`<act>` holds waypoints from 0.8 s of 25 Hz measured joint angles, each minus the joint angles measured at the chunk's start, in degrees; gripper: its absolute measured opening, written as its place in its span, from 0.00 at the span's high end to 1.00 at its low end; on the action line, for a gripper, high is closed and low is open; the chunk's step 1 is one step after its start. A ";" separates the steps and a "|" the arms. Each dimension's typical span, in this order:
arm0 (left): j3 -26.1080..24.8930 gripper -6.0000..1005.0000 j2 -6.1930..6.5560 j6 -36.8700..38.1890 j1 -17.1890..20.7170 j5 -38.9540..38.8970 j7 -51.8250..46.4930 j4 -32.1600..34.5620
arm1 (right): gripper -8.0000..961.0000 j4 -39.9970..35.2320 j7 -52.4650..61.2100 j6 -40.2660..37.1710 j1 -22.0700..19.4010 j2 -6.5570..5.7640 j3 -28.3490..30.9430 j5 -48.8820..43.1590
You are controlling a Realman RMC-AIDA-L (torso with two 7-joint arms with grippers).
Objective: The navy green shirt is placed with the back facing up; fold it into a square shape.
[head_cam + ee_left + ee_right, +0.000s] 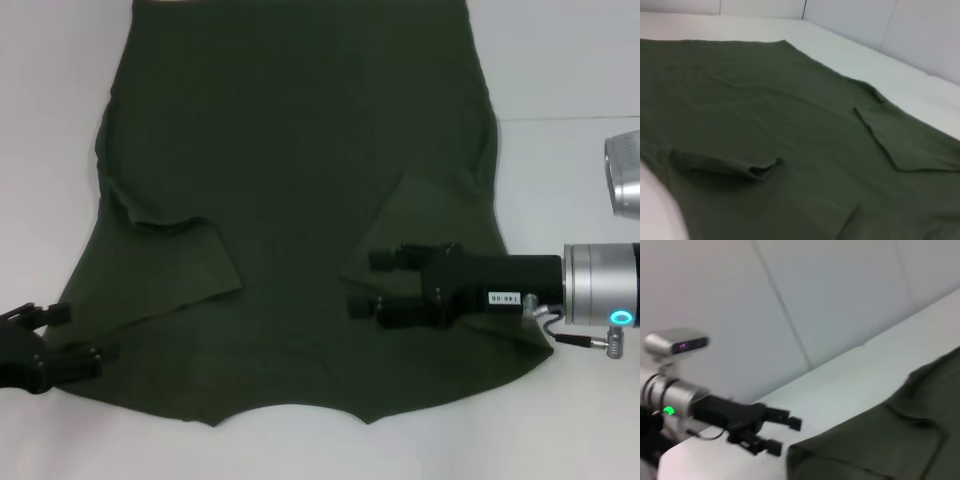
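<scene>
Head view: navy green shirt [290, 200] lies flat on white desk [570, 180], plain side up, both sleeves folded inward. Our right gripper [365, 283] hovers over shirt's right sleeve w/ fingers apart. Our left gripper [85, 335] sits at shirt's near-left edge, fingers spread.

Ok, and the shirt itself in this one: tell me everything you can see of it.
The navy green shirt is plain dark olive, soft matte cloth, spread nearly flat on the white table, with no print showing. Both sleeves are folded inward onto the body. The open left gripper is at its near left edge; the open right gripper hovers over its right sleeve. Contact is unclear.
</scene>
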 joint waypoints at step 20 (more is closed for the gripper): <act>-0.93 0.05 -0.40 -8.32 1.70 5.68 -0.42 0.95 | 0.04 -0.14 0.53 -0.39 0.51 -0.32 1.28 0.54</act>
